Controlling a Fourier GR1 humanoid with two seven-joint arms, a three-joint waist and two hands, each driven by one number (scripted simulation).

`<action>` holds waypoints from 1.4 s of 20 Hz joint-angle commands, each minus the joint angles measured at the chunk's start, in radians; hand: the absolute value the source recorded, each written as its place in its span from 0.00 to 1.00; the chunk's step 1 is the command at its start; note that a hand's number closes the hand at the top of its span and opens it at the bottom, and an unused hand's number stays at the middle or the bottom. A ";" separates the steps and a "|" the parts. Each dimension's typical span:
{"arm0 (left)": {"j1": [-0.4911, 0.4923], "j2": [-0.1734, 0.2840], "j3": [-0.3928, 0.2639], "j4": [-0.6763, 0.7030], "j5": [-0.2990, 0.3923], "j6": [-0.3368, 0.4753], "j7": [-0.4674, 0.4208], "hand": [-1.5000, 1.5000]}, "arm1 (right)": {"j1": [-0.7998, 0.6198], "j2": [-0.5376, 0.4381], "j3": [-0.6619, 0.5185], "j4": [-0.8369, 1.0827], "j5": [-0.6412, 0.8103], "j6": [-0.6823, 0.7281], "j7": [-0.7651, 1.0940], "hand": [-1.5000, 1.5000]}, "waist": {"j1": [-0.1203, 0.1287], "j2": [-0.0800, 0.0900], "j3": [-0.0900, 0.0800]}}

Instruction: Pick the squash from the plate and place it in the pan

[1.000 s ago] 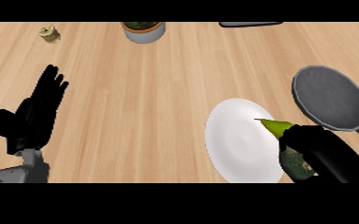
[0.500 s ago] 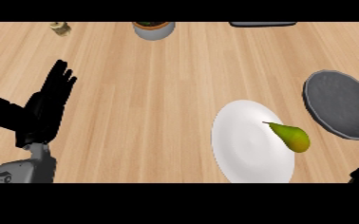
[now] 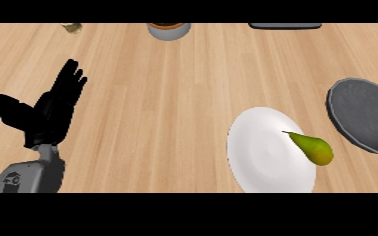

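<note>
Left hand (image 3: 53,104) at view's left, fingers straight and pointing up toward the far edge, thumb spread out to the side; released, holding nothing, resting over bare wood. Grey forearm (image 3: 33,171) below it, entering from the lower edge. Right hand nowhere in view.

Pear (image 3: 313,148) lying on the white plate (image 3: 258,150), at the plate's right side, bulb end reaching the right rim. Pear-shaped, yellow-green, darker green at the narrow end. Long axis diagonal: thin stem tip pointing up-left toward the plate's centre, fat bulb end down-right. Lying flat, not upright. Untouched by either hand.

Pan (image 3: 356,114) dark grey, at the right edge, partly cut off by the frame, just beside the plate's upper right rim; whether the two touch cannot be told. Nothing visible inside it.

Far edge of wooden counter (image 3: 170,90): grey pot (image 3: 168,30) near centre, small pale object (image 3: 72,27) at left, dark flat object (image 3: 285,25) at right, all cut by the top.
</note>
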 commanded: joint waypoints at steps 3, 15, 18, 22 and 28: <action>-0.006 0.028 0.037 0.050 0.040 -0.059 -0.035 0.50 | -0.231 -0.129 -0.076 0.365 -0.045 -0.029 -0.032 1.00 | 0.017 0.005 0.001; -0.030 -0.009 -0.020 0.005 -0.025 -0.007 0.002 0.50 | -0.514 -0.202 0.061 1.162 0.096 -0.309 -0.413 1.00 | 0.036 0.010 0.003; -0.058 -0.030 -0.046 -0.038 -0.037 0.026 0.085 0.50 | -0.582 -0.183 0.112 1.282 0.153 -0.405 -0.469 1.00 | 0.030 0.006 0.002; -0.030 -0.020 -0.015 0.027 -0.023 -0.012 -0.020 0.50 | -0.647 -0.182 0.128 1.500 0.232 -0.553 -0.496 1.00 | 0.036 0.011 0.003; -0.035 -0.034 -0.048 -0.037 -0.032 0.004 0.047 0.50 | -0.702 -0.217 0.104 1.719 0.244 -0.469 -0.365 0.00 | 0.048 0.014 0.005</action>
